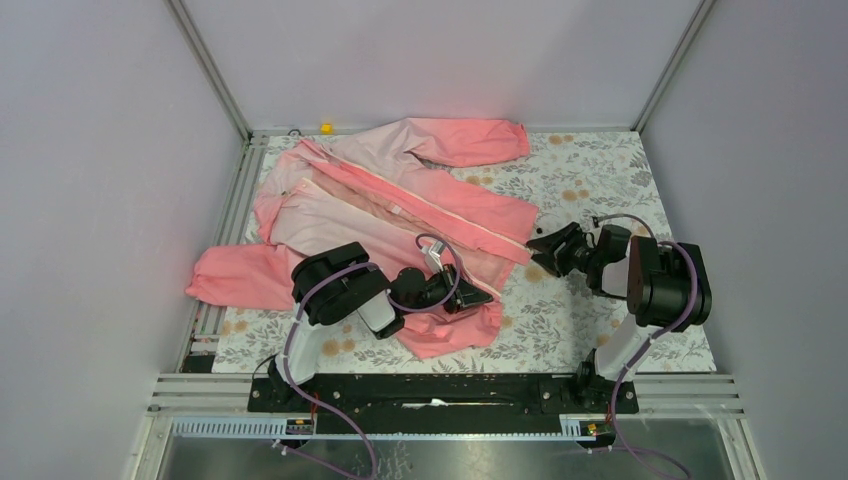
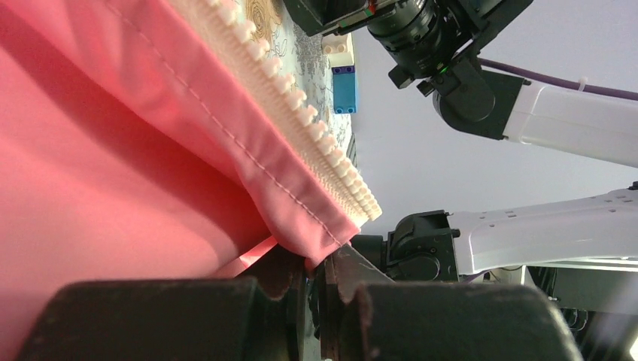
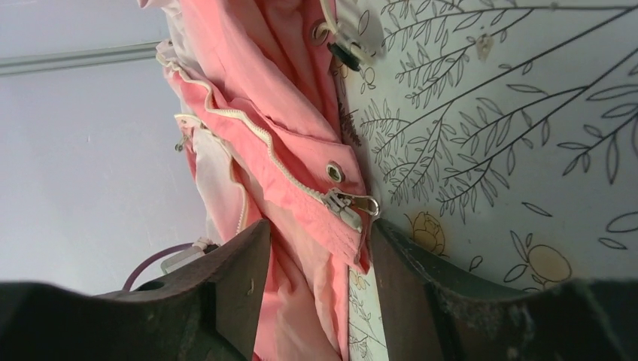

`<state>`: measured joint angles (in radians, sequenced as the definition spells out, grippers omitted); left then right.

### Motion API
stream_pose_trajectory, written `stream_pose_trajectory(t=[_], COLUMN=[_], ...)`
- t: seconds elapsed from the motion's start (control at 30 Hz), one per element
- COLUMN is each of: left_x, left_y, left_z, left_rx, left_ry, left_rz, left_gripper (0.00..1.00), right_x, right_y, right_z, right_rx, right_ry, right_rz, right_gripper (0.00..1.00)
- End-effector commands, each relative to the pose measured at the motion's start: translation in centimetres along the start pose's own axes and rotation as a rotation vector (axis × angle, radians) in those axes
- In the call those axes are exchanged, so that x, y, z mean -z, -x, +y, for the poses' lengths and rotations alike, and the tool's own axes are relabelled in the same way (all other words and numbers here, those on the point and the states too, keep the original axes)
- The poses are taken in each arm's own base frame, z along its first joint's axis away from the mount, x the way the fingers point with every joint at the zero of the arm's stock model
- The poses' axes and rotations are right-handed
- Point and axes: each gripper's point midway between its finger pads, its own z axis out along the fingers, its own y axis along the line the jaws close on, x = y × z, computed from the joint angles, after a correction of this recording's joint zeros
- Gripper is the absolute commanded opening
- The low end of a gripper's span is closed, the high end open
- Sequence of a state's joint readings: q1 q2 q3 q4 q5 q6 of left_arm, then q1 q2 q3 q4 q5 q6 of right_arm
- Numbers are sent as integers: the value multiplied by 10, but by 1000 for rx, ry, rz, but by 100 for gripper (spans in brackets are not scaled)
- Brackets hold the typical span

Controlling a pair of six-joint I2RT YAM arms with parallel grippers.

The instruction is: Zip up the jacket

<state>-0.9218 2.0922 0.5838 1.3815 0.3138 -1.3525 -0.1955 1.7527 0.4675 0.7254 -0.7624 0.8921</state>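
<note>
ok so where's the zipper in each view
top external: zipper, two whitish lines slanting down the open jacket.
left wrist: toothed strip from top to right, ending above the left gripper, which pinches the fabric.
right wrist: teeth running down to the slider inside the open right gripper.
shared landmark: floral table cover, in all three.

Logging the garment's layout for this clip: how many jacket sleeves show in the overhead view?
2. The far sleeve stretches rightward at the back edge of the table; the near sleeve lies at its left edge. Neither looks hidden.
</note>
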Motion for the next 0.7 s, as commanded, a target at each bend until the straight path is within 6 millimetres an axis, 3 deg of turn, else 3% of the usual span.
stream_pose_trajectory(t=[0.0, 0.27, 0.53, 0.67], left_x=[-5, -3, -1, -1], left_y=[2, 3, 2, 2], left_z=[-25, -29, -32, -33], left_rx=[-14, -3, 77, 123], left_ry=[-68, -78, -89, -84], left_rz=[-3, -9, -4, -1], left_gripper=[1, 1, 0, 0], right_x=[3, 4, -2, -1], right_y=[-1, -1, -2, -3], right_z=[6, 23, 25, 36], right_rx=[34, 68, 109, 165], right_ry=[41, 146, 155, 210], right_rz=[-8, -23, 0, 9], right_gripper=[58, 41, 37, 35])
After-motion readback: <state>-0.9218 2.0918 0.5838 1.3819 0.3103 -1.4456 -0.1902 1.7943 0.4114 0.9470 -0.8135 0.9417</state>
